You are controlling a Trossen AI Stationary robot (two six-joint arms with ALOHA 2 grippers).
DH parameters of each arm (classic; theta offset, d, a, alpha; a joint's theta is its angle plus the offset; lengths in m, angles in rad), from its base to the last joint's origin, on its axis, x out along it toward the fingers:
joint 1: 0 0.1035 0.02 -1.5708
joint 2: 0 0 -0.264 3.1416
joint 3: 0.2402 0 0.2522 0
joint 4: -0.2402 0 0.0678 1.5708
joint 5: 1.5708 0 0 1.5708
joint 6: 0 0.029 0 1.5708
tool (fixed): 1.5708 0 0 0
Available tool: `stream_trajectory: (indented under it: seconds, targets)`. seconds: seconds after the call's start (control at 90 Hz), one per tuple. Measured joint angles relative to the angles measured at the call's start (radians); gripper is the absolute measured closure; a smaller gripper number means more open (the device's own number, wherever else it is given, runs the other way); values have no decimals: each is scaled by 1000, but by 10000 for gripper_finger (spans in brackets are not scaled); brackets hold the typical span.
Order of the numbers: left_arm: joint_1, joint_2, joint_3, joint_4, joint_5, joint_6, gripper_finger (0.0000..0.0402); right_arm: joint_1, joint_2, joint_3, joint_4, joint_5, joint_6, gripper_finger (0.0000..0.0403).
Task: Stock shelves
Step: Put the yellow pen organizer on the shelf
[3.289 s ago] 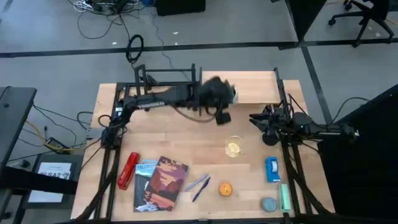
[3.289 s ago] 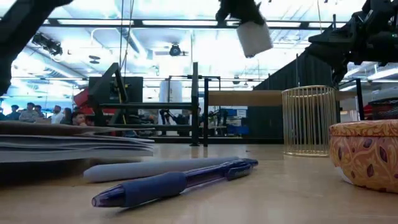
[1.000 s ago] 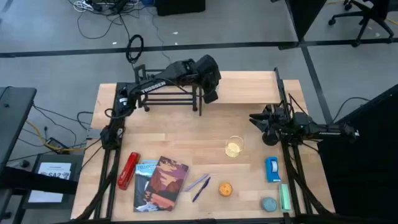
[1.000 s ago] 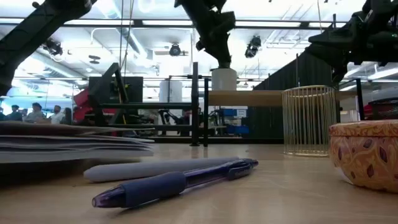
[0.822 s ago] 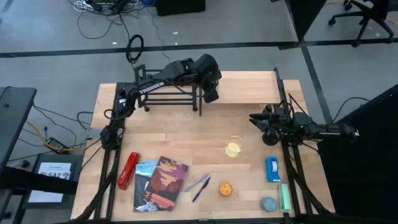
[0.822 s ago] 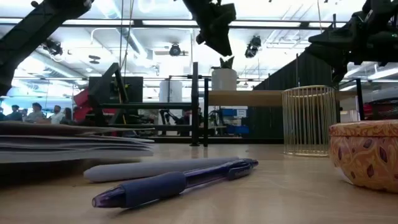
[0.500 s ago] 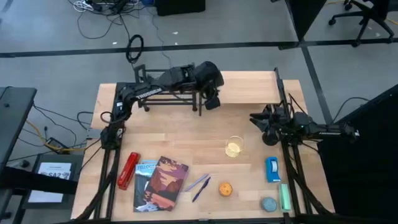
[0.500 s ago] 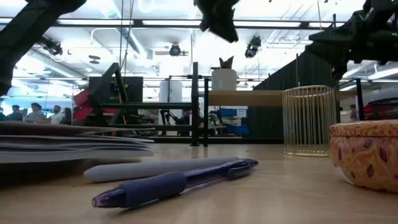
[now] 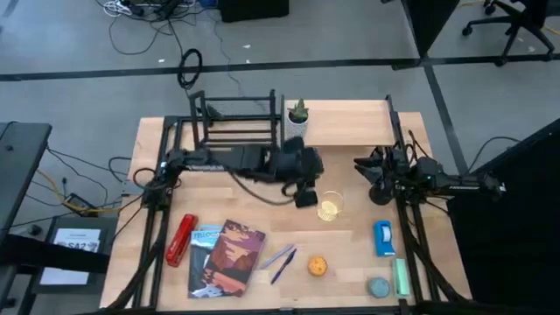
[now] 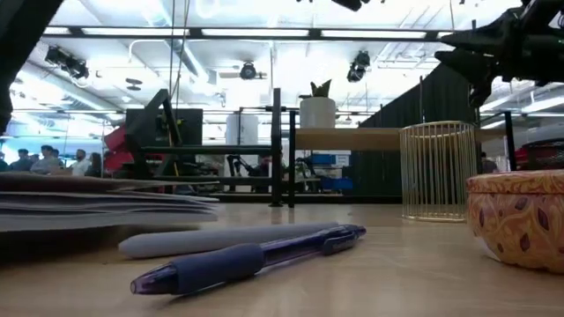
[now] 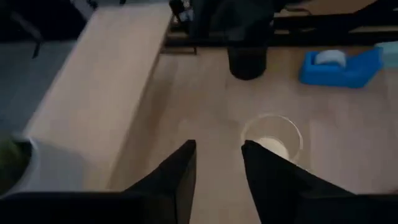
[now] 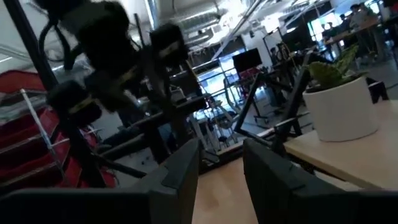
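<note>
The left gripper (image 9: 305, 198) hangs over the middle of the table, its two dark fingers (image 11: 179, 180) parted with nothing between them. Just beyond its fingertips stands a gold wire cup (image 9: 329, 206), round and see-through (the left wrist view looks straight down into it (image 11: 272, 138)). Farther past the cup lies a blue tape dispenser (image 11: 342, 64), near the right arm's base.

Behind the left gripper, toward the table's back edge, sits the pale wooden plank shelf (image 9: 350, 122) on its black posts, and a small potted plant (image 9: 297, 115) in a white pot stands on the shelf's left end. Beside that shelf, to the left gripper's rear left, is the low black metal-bar rack (image 9: 236, 122) with upright ends; its bars carry nothing that can be seen. In the low view the plant (image 10: 317, 106) shows upright on the plank (image 10: 348, 138).

Toward the table's front edge, away from the left gripper, lie two pens (image 9: 280, 261), a patterned round tin (image 9: 317, 265), books (image 9: 227, 258) and a red object (image 9: 180, 239).

The right gripper (image 9: 360, 168) waits at the right side of the table, level with the left gripper, its fingers (image 12: 177, 180) apart and empty.
</note>
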Motion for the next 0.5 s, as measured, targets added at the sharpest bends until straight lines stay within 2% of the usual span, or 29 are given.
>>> stream_trajectory:
  seconds: [0.122,0.189,0.4,0.5]
  targets:
    - [-46,-57,-175,34,-132,-165,296,0,5,12,-30,-66,9,305]
    - [-60,-117,-320,143,-159,-233,297,0,21,43,-68,-75,20,305]
    - [-66,-391,-914,788,-145,-300,297,0,121,174,-276,-102,30,305]
    - [-62,-454,-1175,1136,-126,-300,297,0,200,259,-435,-126,43,305]
